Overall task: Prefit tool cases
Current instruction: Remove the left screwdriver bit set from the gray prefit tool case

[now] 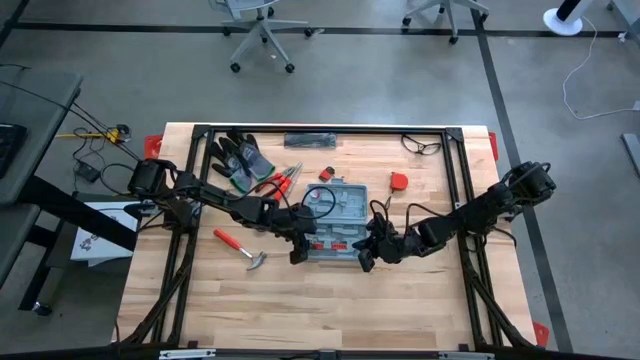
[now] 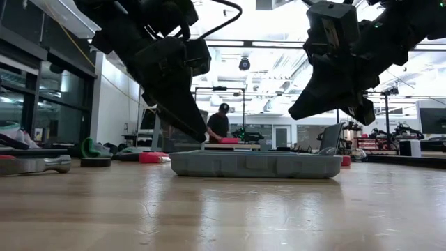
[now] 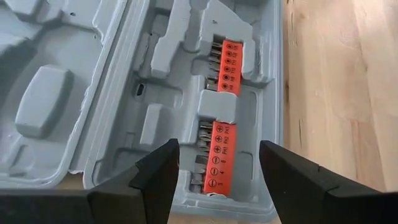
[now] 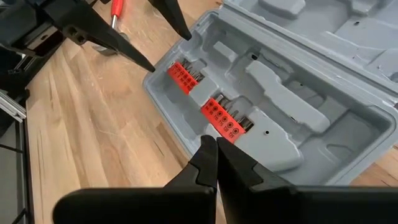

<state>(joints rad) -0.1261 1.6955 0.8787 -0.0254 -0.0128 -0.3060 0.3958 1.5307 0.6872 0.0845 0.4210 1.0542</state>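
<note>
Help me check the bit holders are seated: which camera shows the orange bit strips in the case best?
Left wrist view: the orange bit strips are near the middle of the picture, markings visible, inside the open case. The right wrist view shows them smaller, at an angle. The high view gives only small red patches; the low view shows just the case's wall.

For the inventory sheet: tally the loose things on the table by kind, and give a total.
Case, lying open: 1
Hammer: 1
Pliers: 1
Gloves: 1 pair
Safety glasses: 1
Tape measure: 1
Small red item, kind unclear: 1
Flat clear pack: 1
Total: 8
</note>
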